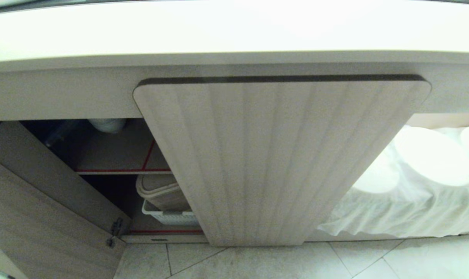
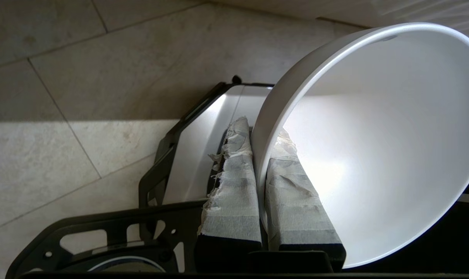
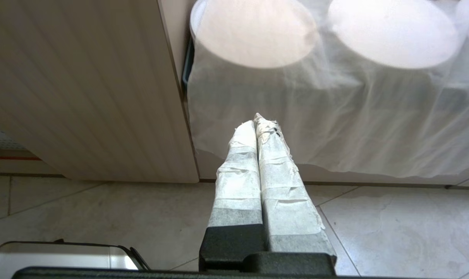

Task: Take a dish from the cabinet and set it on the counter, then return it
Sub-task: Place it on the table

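A white bowl, the dish [image 2: 373, 155], is being gripped by the left hand [image 2: 262, 170] in the left wrist view. The two tape-wrapped fingers [image 2: 232, 186] are pinching its rim, one finger outside the wall and one inside, nearly closed on the thin edge. The bowl is tilting on its side, its open mouth facing the camera, and it is hanging above a pale tiled floor [image 2: 64, 97] rather than resting on anything.

The right hand [image 3: 257, 128] is holding nothing, its taped fingers pressing together, pointing toward a sheer white cloth [image 3: 335, 124] that is draping over round white lidded pots [image 3: 393, 35].

From the head view, neither arm is showing. The beige table [image 1: 234, 27] is running across the top of the scene. Beneath it, the cabinet [image 1: 277, 162] is standing with a fluted door in the middle and another door [image 1: 44, 201] swinging open on the left (its metal hinge is visible). Inside, a grey-brown shelf [image 1: 118, 155] edged in red tape is sitting above a white basket [image 1: 168, 217]
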Robot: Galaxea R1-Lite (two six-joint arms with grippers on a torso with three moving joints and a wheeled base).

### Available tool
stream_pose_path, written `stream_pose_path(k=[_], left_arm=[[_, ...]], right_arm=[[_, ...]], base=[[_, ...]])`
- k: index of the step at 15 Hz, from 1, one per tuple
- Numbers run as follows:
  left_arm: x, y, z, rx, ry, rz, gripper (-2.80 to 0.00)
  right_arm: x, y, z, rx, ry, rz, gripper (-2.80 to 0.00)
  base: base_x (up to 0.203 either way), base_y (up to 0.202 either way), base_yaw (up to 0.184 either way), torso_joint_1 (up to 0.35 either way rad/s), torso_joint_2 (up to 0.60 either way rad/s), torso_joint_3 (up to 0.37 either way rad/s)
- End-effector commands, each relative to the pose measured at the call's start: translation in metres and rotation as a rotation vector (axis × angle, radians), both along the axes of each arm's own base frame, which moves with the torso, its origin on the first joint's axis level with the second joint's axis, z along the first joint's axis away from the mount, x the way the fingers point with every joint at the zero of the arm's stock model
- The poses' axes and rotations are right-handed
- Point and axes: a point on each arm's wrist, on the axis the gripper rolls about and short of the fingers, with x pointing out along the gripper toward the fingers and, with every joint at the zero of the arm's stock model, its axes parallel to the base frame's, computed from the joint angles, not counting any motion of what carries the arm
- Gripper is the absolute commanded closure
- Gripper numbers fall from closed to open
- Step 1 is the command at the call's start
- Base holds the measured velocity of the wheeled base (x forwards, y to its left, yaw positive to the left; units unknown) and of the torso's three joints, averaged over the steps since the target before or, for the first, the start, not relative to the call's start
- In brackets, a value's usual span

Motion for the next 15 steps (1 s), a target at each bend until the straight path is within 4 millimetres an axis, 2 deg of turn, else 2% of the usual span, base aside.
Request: stream_pose_path(k=[1,15], left_arm=[[0.0006,-0.0002,0.0013,-0.002,0.0,0.001,0.0],[0.0001,-0.0001,-0.0004,0.0,0.006,-0.003,0.0]], right_arm=[[0.0,0.0,0.0,-0.001,-0.001,0.0,0.0],[0.0,0.0,0.0002,0.001,-0.002,0.001,0.0]], base=[[0.0,0.0,0.0,0.169,-0.45,-0.273],[0.0,0.0,0.0,0.21,-0.49,-0.281]])
